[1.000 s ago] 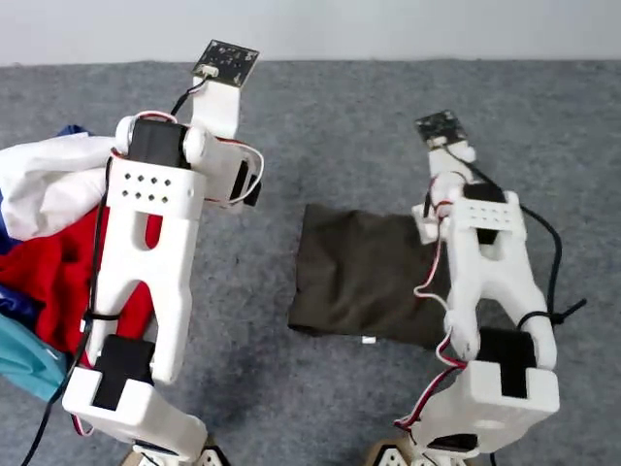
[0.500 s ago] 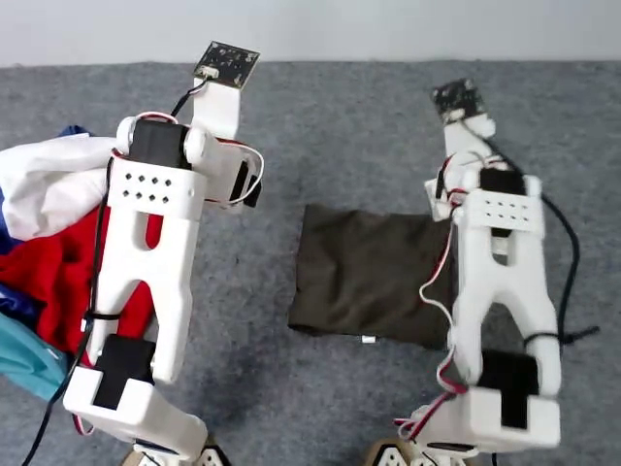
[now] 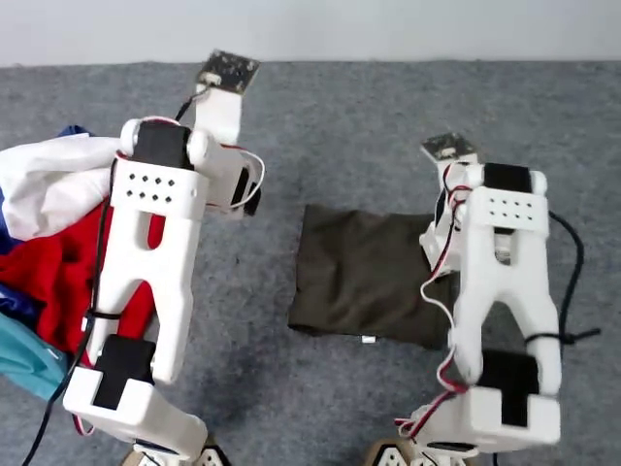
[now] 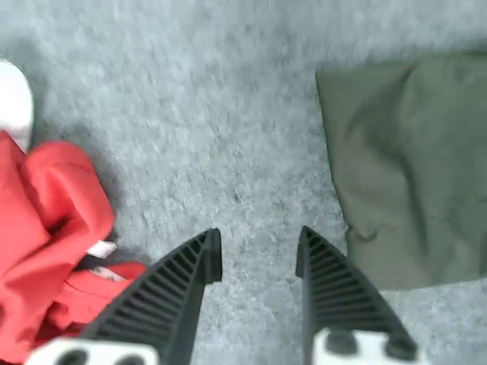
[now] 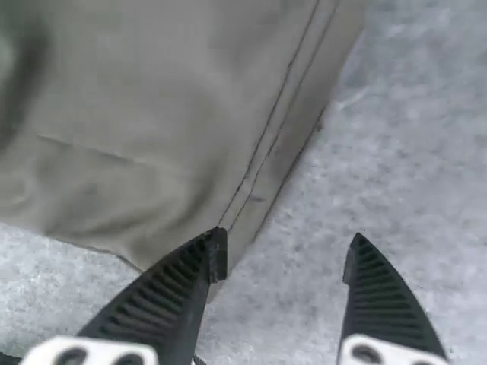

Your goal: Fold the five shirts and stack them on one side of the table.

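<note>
A folded olive shirt (image 3: 359,277) lies flat in the middle of the grey table. My right arm (image 3: 500,262) stands over its right edge. In the right wrist view my right gripper (image 5: 288,255) is open just above that hemmed edge of the olive shirt (image 5: 152,114), one finger over the cloth and the other over bare table. A loose pile with a white shirt (image 3: 49,180), a red shirt (image 3: 58,267) and teal cloth (image 3: 19,359) sits at the left edge. My left gripper (image 4: 259,255) is open and empty over bare table between the red shirt (image 4: 46,228) and the olive shirt (image 4: 411,160).
The grey felt-like table surface (image 3: 330,126) lies bare at the back. A bit of blue cloth (image 3: 70,130) peeks out behind the white shirt. My left arm (image 3: 155,243) covers part of the pile in the high view.
My right arm stretched toward the far side, then drew back and rose over the olive shirt's right edge. The left arm barely shifted.
</note>
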Controlling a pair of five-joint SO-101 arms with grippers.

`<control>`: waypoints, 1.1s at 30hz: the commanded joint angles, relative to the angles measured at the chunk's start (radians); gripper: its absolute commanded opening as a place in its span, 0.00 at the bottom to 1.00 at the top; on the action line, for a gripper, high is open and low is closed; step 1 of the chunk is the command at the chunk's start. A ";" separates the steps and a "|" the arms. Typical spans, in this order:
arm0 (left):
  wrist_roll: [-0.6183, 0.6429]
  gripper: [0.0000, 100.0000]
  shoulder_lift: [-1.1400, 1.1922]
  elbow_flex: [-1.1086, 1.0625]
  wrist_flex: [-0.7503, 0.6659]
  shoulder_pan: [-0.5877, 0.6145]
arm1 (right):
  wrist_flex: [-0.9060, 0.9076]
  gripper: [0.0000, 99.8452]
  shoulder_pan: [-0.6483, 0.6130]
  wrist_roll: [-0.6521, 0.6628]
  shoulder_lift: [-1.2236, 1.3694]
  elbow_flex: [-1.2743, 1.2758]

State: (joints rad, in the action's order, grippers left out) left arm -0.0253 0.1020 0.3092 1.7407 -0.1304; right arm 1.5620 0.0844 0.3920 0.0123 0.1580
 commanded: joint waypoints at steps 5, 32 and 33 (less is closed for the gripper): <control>0.003 0.17 -0.046 -0.058 0.011 0.008 | -0.097 0.26 0.002 -0.038 0.163 -0.008; 0.002 0.17 -0.044 -0.061 0.012 0.012 | -0.337 0.01 -0.067 -0.109 0.464 -0.135; 0.002 0.17 -0.044 -0.061 0.012 0.012 | -0.338 0.01 -0.047 -0.109 0.464 -0.158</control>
State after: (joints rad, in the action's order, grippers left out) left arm -0.0253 0.1020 0.2463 1.7407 -0.1304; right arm 1.2551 0.0031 0.2984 0.4496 0.0706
